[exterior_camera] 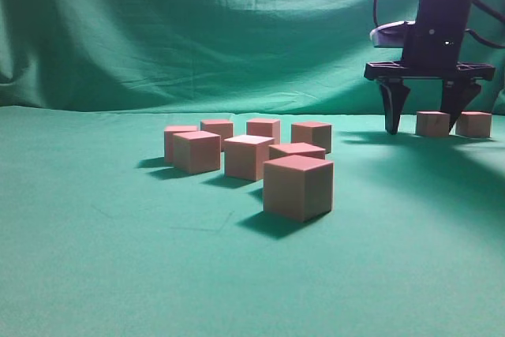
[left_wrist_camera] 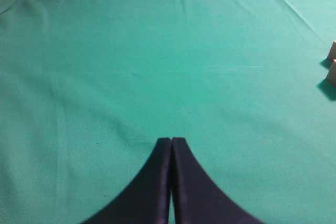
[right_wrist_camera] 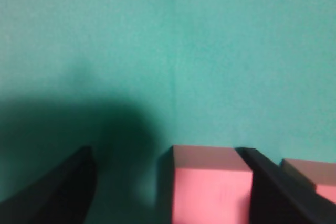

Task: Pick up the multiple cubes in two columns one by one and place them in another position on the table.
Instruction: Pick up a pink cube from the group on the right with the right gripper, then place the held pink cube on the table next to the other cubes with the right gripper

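Right gripper (exterior_camera: 426, 120) pointing down, jaws spread wide, left gripper (left_wrist_camera: 171, 142) jaws together

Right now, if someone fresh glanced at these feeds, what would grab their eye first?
Probably the cluster of eight pink cubes mid-table, the nearest one looming largest. Next, the black right gripper at far right, jaws open, straddling one of two separate cubes, the other just beyond its outer finger. The left gripper sits shut over bare green cloth.
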